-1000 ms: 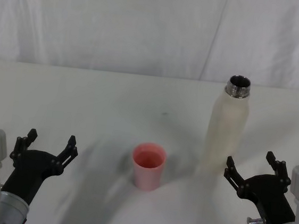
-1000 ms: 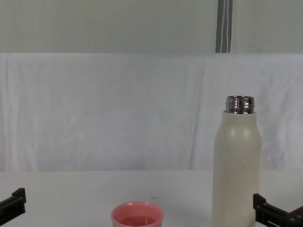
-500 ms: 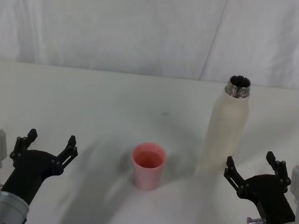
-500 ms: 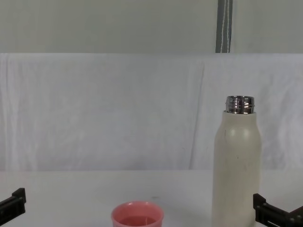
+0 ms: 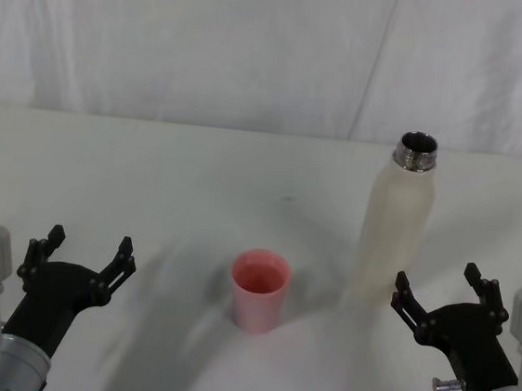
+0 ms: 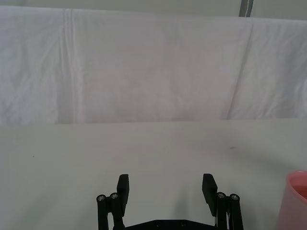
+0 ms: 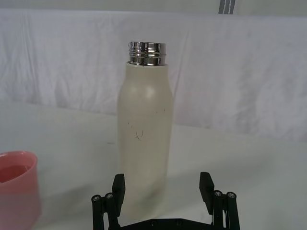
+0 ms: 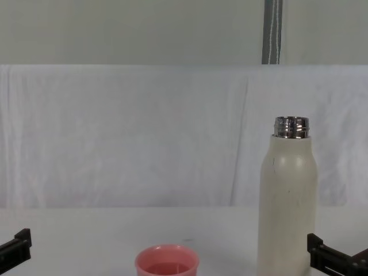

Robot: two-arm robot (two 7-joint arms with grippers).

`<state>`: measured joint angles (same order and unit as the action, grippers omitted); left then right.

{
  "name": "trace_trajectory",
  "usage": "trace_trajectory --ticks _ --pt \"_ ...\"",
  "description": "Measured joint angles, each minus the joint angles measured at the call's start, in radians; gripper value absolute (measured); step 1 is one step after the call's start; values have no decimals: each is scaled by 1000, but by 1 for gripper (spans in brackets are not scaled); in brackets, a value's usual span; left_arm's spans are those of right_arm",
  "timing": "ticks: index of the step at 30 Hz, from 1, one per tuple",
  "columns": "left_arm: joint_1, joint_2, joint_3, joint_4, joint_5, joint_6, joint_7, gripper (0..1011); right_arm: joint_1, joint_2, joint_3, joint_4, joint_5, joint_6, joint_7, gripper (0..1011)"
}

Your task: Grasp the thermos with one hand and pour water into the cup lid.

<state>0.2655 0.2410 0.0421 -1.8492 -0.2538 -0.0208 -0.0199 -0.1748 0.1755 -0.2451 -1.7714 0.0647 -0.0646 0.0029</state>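
The cream-white thermos [image 5: 396, 224] stands upright and uncapped on the table's right side, its steel neck open; it also appears in the right wrist view [image 7: 145, 139] and chest view [image 8: 287, 207]. The pink cup lid [image 5: 258, 290] sits upright to its left, near the table's middle, also in the chest view [image 8: 167, 263] and at the edge of both wrist views [image 7: 17, 189] [image 6: 295, 201]. My right gripper [image 5: 438, 296] is open, just in front of the thermos and apart from it. My left gripper [image 5: 85, 256] is open at the near left, holding nothing.
A white cloth covers the table [image 5: 151, 175] and hangs as a backdrop behind it. A grey pole [image 8: 272, 31] rises behind the backdrop.
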Motion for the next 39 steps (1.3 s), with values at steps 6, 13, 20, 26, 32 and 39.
trace_trajectory --ticks 6,13,20,26,32,39 --pt "0 0 0 0 0 0 0 1001 1 -14 19 -2 27 5 41 1001" --pt "0 0 0 0 0 0 0 1001 12 -29 44 -5 72 23 97 1001" --pt "0 0 0 0 0 0 0 1001 34 -30 51 8 82 43 135 1001" --pt "0 0 0 0 0 0 0 1001 58 -27 51 25 90 58 159 1001" --pt "0 0 0 0 0 0 0 1001 80 -22 48 42 98 69 175 1001" --pt "0 0 0 0 0 0 0 1001 107 -20 41 73 105 77 184 1001"
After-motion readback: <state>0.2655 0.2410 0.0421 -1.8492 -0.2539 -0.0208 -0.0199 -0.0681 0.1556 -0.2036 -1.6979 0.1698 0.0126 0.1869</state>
